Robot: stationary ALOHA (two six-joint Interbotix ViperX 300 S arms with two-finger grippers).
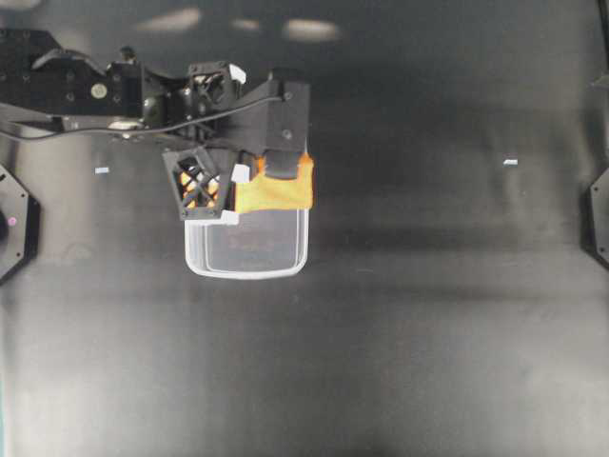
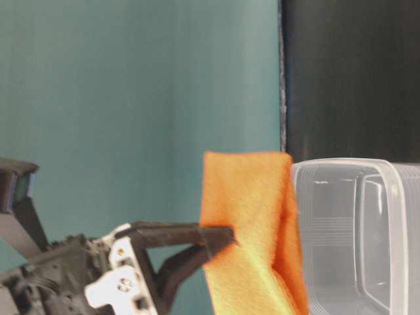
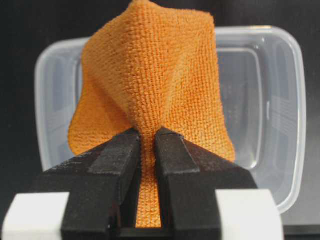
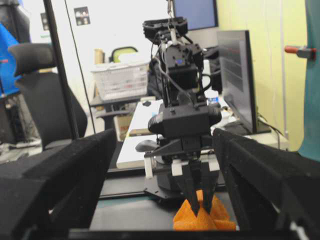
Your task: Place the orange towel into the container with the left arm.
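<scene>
My left gripper (image 3: 147,137) is shut on the orange towel (image 3: 155,75), pinching a fold between both jaws. The towel hangs from the jaws over the middle of the clear container (image 3: 270,100). In the overhead view the towel (image 1: 276,193) covers part of the container's (image 1: 247,267) right rim, under my left gripper (image 1: 273,174). At table level the towel (image 2: 249,223) hangs over the container, reaching above its rim, with a fingertip (image 2: 220,237) on it. My right gripper (image 4: 165,170) is open and empty, far off, facing the left arm and towel (image 4: 205,218).
The container stands on a black table (image 1: 428,333). Two small white tape marks (image 1: 102,170) (image 1: 510,163) lie on it. The right arm's base (image 1: 598,217) sits at the right edge, another mount (image 1: 14,224) at the left edge.
</scene>
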